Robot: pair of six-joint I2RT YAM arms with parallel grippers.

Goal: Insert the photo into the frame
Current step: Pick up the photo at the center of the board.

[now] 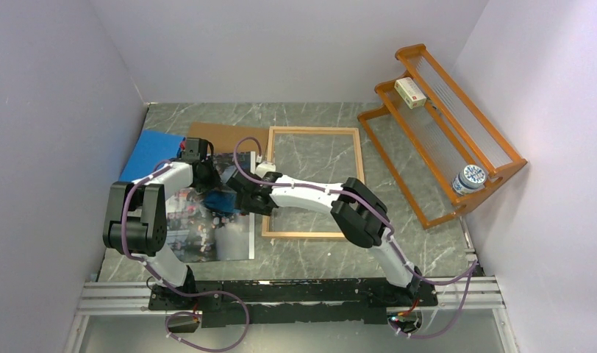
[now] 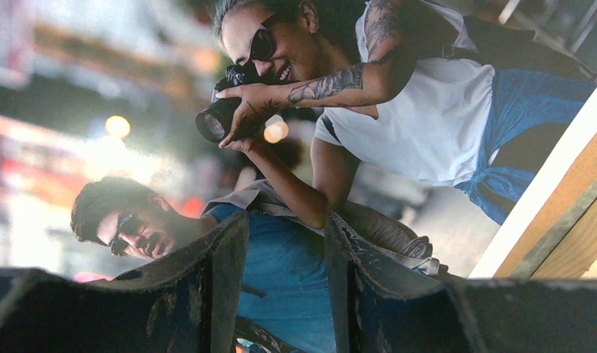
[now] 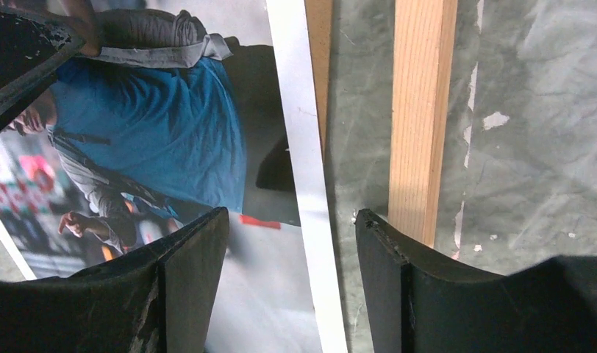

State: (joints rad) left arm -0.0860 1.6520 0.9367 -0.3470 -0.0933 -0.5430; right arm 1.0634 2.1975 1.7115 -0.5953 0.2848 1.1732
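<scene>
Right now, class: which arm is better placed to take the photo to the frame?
Probably right: the right gripper straddles the photo edge beside the frame; the left gripper hangs over the print's face.

On the surface (image 1: 310, 257) the frame (image 1: 314, 131) lies flat near the middle. The photo (image 1: 200, 235) is just beside it at nine o'clock, and the slatted rack (image 1: 442, 125) stands at three o'clock, with a box (image 1: 410, 93) on its far shelf and a jar (image 1: 469, 179) at its near end. From the photo, the backing panel (image 1: 222, 136) lies partly under it at twelve o'clock and the sheet (image 1: 150, 153) at eleven o'clock.
</scene>
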